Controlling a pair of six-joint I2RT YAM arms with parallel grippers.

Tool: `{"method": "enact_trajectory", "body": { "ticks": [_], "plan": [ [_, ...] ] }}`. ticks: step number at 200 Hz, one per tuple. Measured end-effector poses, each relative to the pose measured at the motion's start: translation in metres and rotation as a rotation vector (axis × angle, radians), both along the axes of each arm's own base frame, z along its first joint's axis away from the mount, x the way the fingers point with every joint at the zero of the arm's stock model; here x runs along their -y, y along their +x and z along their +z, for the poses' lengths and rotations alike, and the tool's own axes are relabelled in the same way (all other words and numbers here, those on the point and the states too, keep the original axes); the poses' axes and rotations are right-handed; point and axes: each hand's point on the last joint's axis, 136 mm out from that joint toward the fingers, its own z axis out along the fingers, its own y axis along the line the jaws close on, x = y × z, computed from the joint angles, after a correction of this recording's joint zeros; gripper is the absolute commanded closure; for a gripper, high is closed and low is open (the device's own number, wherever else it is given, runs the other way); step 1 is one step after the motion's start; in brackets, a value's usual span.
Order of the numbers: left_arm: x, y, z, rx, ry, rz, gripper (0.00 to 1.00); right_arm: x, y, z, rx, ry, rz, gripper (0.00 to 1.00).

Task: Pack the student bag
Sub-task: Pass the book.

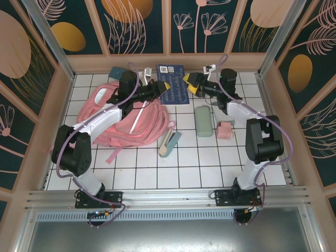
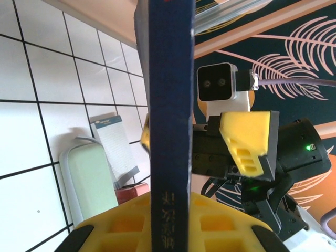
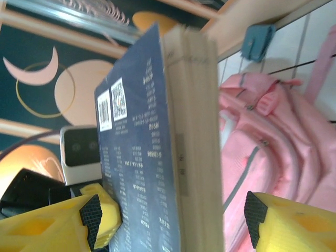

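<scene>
The student bag (image 1: 121, 118) is a big pink backpack lying at the left of the tiled table, also behind the book in the right wrist view (image 3: 278, 142). A dark blue book (image 1: 176, 84) hangs in the air at the back centre. My left gripper (image 1: 164, 87) is shut on its spine (image 2: 168, 105), which stands upright between the yellow fingers (image 2: 126, 220). My right gripper (image 1: 190, 84) faces it from the other side, open. Its black pads (image 3: 254, 218) straddle the book's page edge (image 3: 189, 157), and the right-hand pad is clear of the pages.
A pale green case (image 1: 203, 121), a small pink box (image 1: 224, 130) and a teal-and-white stapler-like item (image 1: 169, 143) lie right of the bag. A small teal item (image 1: 116, 71) sits by the back wall. Wooden walls enclose the table.
</scene>
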Motion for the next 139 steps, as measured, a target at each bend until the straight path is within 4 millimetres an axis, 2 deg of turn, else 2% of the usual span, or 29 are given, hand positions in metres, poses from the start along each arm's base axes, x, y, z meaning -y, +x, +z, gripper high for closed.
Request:
{"method": "enact_trajectory", "body": {
  "ticks": [17, 29, 47, 74, 85, 104, 109, 123, 139],
  "plan": [
    [-0.001, -0.002, 0.009, 0.019, -0.009, -0.001, 1.00, -0.014, -0.008, -0.001, -0.001, 0.004, 0.045, 0.28],
    [-0.002, -0.004, 0.014, 0.031, -0.015, -0.001, 1.00, -0.018, -0.010, -0.004, -0.006, 0.010, 0.070, 0.36],
    [-0.002, -0.005, 0.018, 0.041, -0.020, -0.003, 1.00, -0.021, -0.011, -0.005, -0.017, 0.027, 0.089, 0.61],
    [-0.005, -0.003, 0.011, 0.027, -0.011, 0.010, 1.00, -0.017, -0.010, 0.001, -0.010, 0.050, 0.092, 1.00],
    [-0.007, -0.002, 0.006, 0.019, -0.004, 0.022, 1.00, -0.014, -0.010, 0.003, -0.010, 0.059, 0.094, 1.00],
    [-0.007, -0.003, 0.004, 0.018, 0.006, 0.021, 0.86, -0.012, -0.011, 0.002, -0.014, 0.060, 0.096, 1.00],
    [-0.007, -0.003, 0.002, 0.019, 0.014, 0.022, 0.81, -0.012, -0.011, 0.002, -0.015, 0.060, 0.096, 1.00],
    [-0.008, -0.003, -0.004, 0.020, 0.043, 0.025, 0.57, -0.011, -0.011, 0.001, -0.018, 0.059, 0.095, 1.00],
    [-0.013, -0.002, -0.017, 0.002, 0.099, 0.047, 0.47, -0.006, -0.008, -0.004, -0.029, 0.047, 0.076, 1.00]
  ]
}}
